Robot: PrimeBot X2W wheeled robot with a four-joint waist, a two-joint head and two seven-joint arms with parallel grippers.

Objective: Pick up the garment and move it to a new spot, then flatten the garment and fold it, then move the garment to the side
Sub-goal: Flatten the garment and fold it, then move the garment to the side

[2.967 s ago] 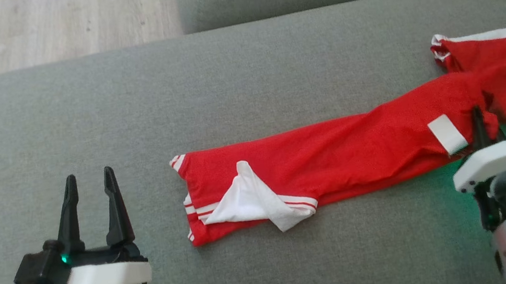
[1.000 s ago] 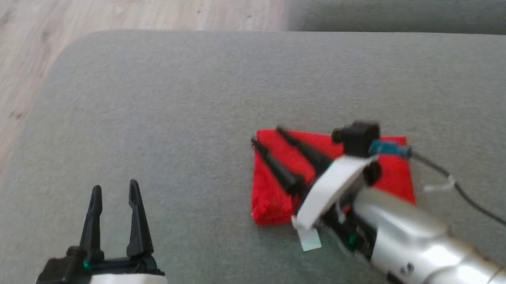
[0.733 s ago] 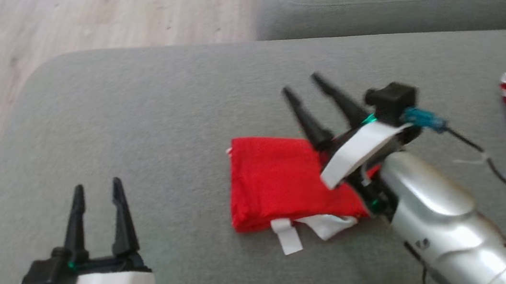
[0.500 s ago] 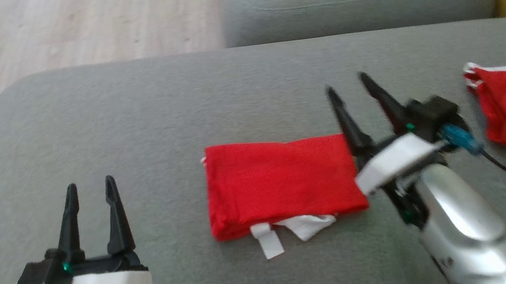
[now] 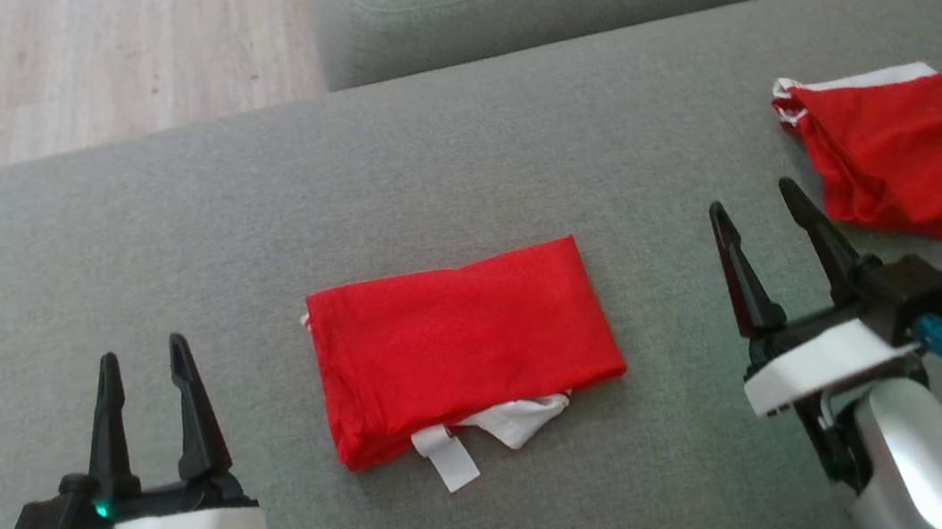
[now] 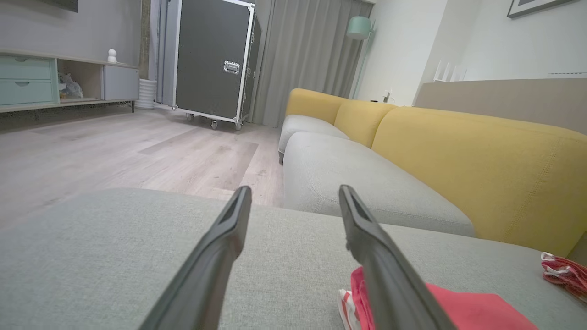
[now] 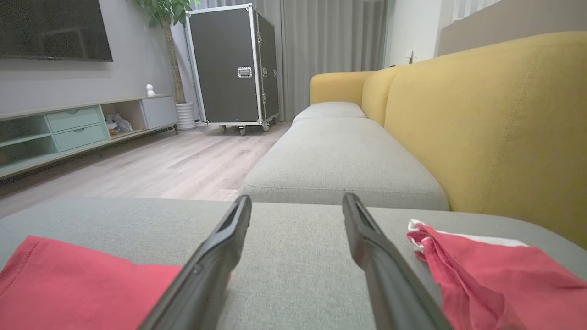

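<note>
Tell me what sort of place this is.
Most likely a home living room. A grey-and-yellow sofa, a dark television hung above a low cabinet with drawers, and a pale wood floor all point that way. The wheeled black flight case suggests it may be staged.

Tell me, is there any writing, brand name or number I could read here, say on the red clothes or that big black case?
No words, numbers or signs can be read in these pictures.
White tag on the folded red garment: looks blank from here.
Second red garment: white trim, no lettering seen.
Black wheeled case: a metal latch, no label that can be read.
</note>
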